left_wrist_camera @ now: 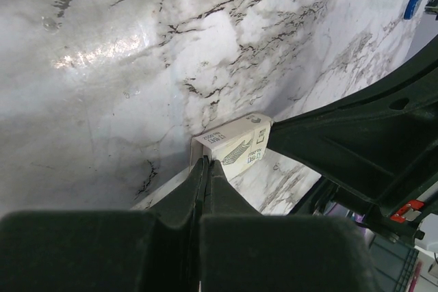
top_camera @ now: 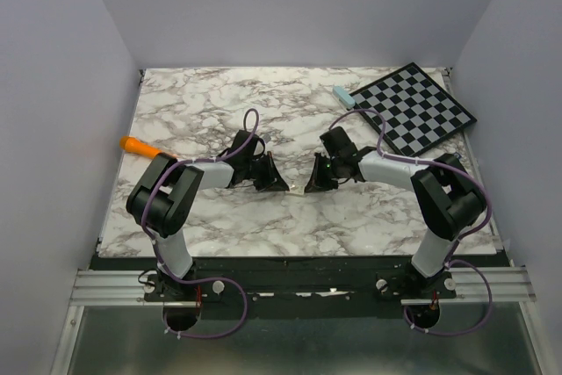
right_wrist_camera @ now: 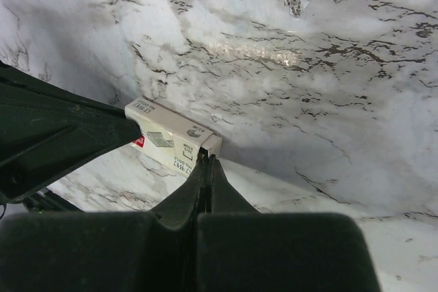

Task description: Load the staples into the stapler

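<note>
Print on the staples box (left_wrist_camera: 236, 145) is too small to read. It sits at one o'clock of the left gripper (left_wrist_camera: 206, 163) and eleven o'clock of the right gripper (right_wrist_camera: 206, 160), touching both, each pressed together.

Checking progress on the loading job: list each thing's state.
left gripper: shut, tips at one end of the small white box
right gripper: shut, tips at its other end
small white box: between both grippers; opened or not, cannot tell
stapler: lying beside the chessboard, untouched
orange pen: lying far left, untouched
</note>
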`<state>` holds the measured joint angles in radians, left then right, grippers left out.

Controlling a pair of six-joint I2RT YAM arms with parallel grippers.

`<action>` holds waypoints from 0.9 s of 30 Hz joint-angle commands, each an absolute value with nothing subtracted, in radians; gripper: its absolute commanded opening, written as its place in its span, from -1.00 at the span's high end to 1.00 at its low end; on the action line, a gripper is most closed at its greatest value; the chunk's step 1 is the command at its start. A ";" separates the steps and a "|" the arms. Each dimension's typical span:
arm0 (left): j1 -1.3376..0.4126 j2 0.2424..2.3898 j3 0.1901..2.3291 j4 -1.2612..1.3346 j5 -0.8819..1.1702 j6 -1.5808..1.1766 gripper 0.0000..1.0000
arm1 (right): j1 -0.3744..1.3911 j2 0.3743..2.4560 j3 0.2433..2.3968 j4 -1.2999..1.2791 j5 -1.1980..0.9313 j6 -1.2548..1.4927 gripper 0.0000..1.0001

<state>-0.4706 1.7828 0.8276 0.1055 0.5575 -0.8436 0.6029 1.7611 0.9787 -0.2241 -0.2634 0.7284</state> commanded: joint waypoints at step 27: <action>-0.449 1.749 0.756 0.298 0.652 -0.936 0.47 | 0.627 1.763 1.058 -0.408 -0.179 0.655 0.99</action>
